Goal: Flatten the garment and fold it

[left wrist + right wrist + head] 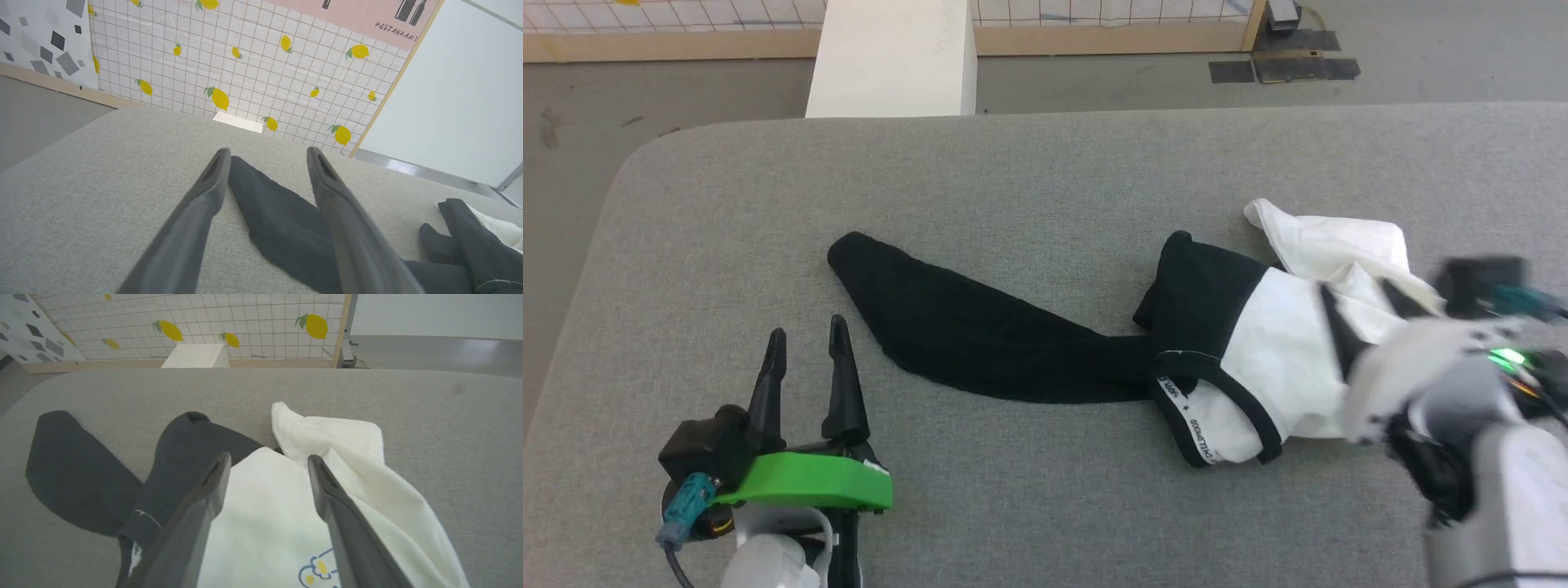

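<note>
On my feed the bench (pixel 1045 180) wears grey woven cloth, matt and finely grained; the garment (pixel 1282 351) is soft matt cloth, creased in the white, smoother in the black sleeve; the left gripper (pixel 808 327) and right gripper (pixel 269 456) look like dark matt plastic; the green bracket (pixel 809 482) is smooth plastic; past the bench's far edge, the frame (pixel 1094 37) is bare wood.

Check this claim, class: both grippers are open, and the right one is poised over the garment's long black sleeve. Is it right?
Not quite. The right gripper is poised over the white body of the garment, not over its long black sleeve; the right wrist view shows this. The rest stands: it is open, and so is the left gripper.
</note>
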